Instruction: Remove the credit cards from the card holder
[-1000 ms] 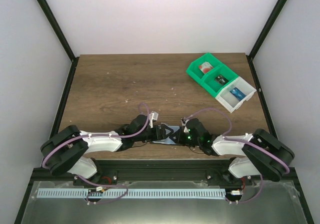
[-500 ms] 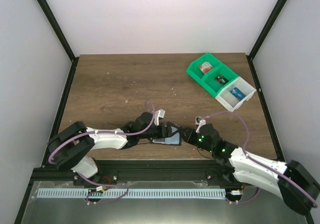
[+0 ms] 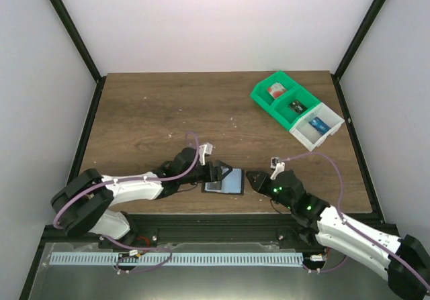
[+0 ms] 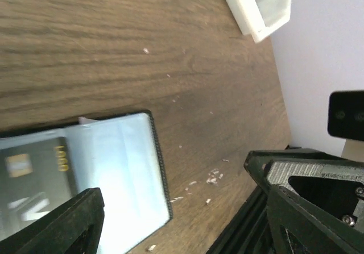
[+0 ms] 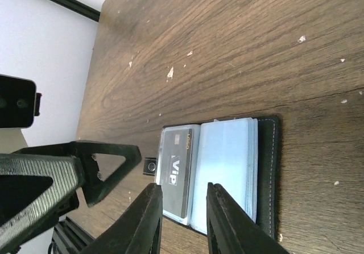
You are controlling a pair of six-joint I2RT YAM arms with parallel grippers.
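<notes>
The card holder [image 3: 230, 179] lies open and flat near the table's front edge. It also shows in the left wrist view [image 4: 122, 169] and the right wrist view [image 5: 227, 169]. Its left panel holds a dark credit card [image 5: 179, 177] marked VIP, also seen in the left wrist view [image 4: 31, 177]. Its right panel shows only pale blue sleeves. The pale card with the red circle is not in view. My left gripper [image 3: 215, 172] is open above the middle of the holder's back edge. My right gripper [image 5: 185, 223] is open and empty, just right of the holder [image 3: 252, 178].
A green bin [image 3: 281, 98] and a white bin [image 3: 316, 127] stand at the back right with small items inside. The white bin also shows in the left wrist view [image 4: 256, 7]. The table's front edge and black rail run just in front of the holder.
Both grippers were together on the holder; it now lies opened flat. My right gripper has let go and drawn back to the right.
</notes>
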